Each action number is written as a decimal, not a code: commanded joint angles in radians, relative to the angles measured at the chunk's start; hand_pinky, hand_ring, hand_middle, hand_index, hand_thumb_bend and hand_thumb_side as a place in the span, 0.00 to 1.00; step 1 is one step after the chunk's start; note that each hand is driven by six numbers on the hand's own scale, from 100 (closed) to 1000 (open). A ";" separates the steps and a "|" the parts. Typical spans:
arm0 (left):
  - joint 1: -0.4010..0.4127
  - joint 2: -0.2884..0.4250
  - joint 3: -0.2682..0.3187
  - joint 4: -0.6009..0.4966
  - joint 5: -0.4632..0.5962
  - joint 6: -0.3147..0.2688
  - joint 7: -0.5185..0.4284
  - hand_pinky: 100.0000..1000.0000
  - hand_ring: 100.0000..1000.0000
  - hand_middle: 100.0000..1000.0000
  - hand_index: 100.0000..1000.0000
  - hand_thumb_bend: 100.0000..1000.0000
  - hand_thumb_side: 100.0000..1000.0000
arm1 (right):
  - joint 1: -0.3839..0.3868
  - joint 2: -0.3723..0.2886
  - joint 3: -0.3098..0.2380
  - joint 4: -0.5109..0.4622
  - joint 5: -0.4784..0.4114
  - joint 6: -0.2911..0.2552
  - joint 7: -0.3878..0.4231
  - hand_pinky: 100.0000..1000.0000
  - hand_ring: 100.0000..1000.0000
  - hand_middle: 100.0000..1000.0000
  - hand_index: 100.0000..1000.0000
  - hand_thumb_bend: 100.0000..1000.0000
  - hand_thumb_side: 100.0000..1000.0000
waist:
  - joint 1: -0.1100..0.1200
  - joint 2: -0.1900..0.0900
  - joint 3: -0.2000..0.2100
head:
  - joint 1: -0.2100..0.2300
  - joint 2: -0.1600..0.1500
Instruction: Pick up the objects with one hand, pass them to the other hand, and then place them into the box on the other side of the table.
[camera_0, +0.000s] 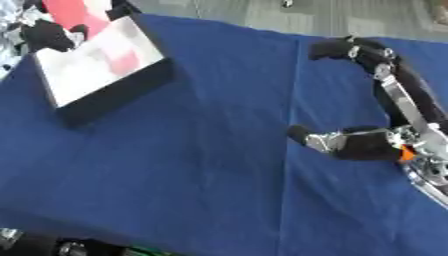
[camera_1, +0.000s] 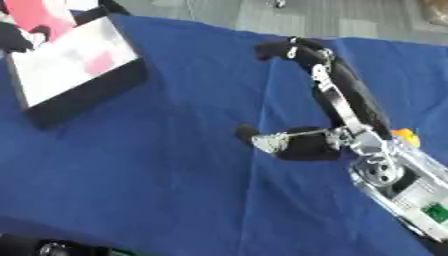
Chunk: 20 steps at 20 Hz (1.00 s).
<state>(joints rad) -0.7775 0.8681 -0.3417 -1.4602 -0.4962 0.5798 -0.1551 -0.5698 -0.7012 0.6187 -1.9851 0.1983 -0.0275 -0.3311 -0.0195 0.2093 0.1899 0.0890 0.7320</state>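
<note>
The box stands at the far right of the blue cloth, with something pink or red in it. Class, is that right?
One detail is wrong: the box stands at the far left of the blue cloth, not the right, as the left eye view shows. The pink or red item does show at its top.

Both views are soft and smeared, with edges nowhere crisp. The light is even and fairly bright, and the blue worktop (camera_0: 192, 165) shows only faint creases. The box (camera_0: 101, 70) is the landmark: its pale top washes out into pink blotches, and a narrow dark shadow lies just below its near side.
</note>
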 joint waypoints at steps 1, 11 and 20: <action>-0.035 -0.012 0.023 0.085 -0.017 -0.037 0.031 0.83 0.62 0.49 0.38 0.00 0.08 | -0.004 -0.024 -0.016 -0.015 0.006 -0.016 -0.004 0.81 0.81 0.66 0.80 0.57 0.05 | -0.014 0.001 -0.008 | 0.024 -0.025; -0.084 -0.101 0.053 0.341 -0.155 -0.096 0.093 0.84 0.69 0.55 0.54 0.07 0.02 | 0.010 -0.022 -0.017 -0.015 0.022 -0.022 -0.017 0.81 0.80 0.66 0.79 0.57 0.05 | -0.025 0.010 -0.037 | 0.063 -0.047; -0.086 -0.106 0.059 0.387 -0.277 -0.065 0.071 0.92 0.88 0.82 0.90 0.51 0.33 | 0.018 -0.024 -0.024 -0.015 0.013 -0.015 -0.024 0.81 0.80 0.66 0.79 0.57 0.04 | -0.024 0.009 -0.037 | 0.040 -0.019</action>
<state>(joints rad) -0.8401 0.7371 -0.2983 -1.0704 -0.7487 0.5093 -0.0776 -0.5445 -0.7012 0.6110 -1.9852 0.2144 -0.0422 -0.3506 -0.0338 0.2187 0.1532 0.1322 0.7066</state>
